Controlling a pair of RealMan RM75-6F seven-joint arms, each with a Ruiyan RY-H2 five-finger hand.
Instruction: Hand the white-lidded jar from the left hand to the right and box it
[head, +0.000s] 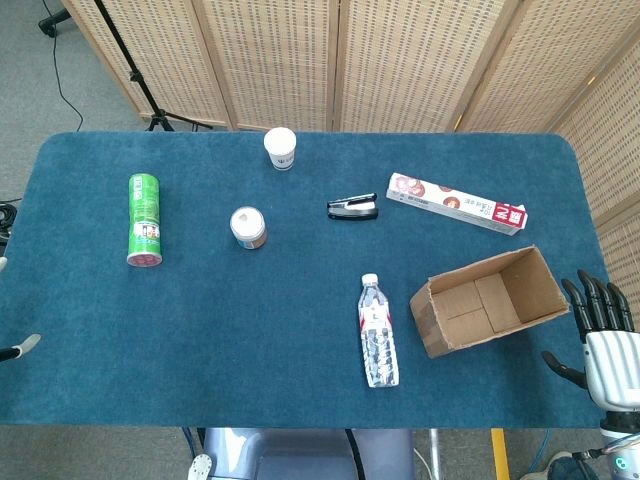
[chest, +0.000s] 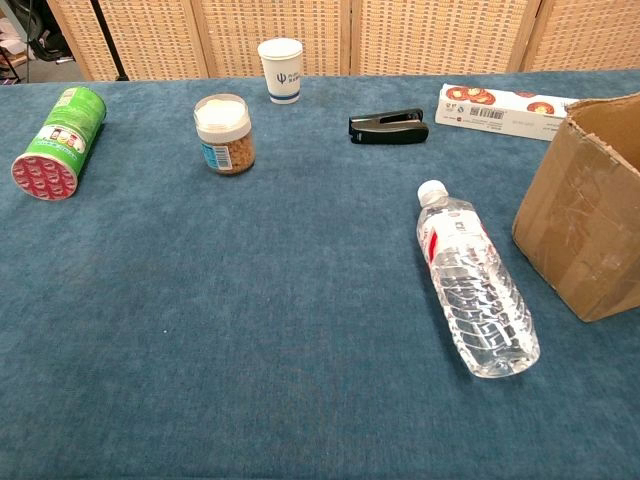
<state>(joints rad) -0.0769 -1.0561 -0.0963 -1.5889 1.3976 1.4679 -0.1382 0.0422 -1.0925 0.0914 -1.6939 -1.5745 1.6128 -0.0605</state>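
Note:
The white-lidded jar (head: 248, 227) stands upright on the blue table, left of centre; the chest view shows the jar (chest: 224, 133) with brown contents. The open cardboard box (head: 487, 298) sits at the right front, and its wall (chest: 590, 200) fills the chest view's right edge. My right hand (head: 600, 325) hovers just off the table's right edge beside the box, fingers spread and holding nothing. Only two pale fingertips of my left hand (head: 22, 346) show at the far left edge, well apart, with nothing in them and far from the jar.
A water bottle (head: 377, 331) lies left of the box. A green can (head: 144, 219) lies at the left. A paper cup (head: 281, 148), a black stapler (head: 352, 209) and a long white carton (head: 457, 203) sit towards the back.

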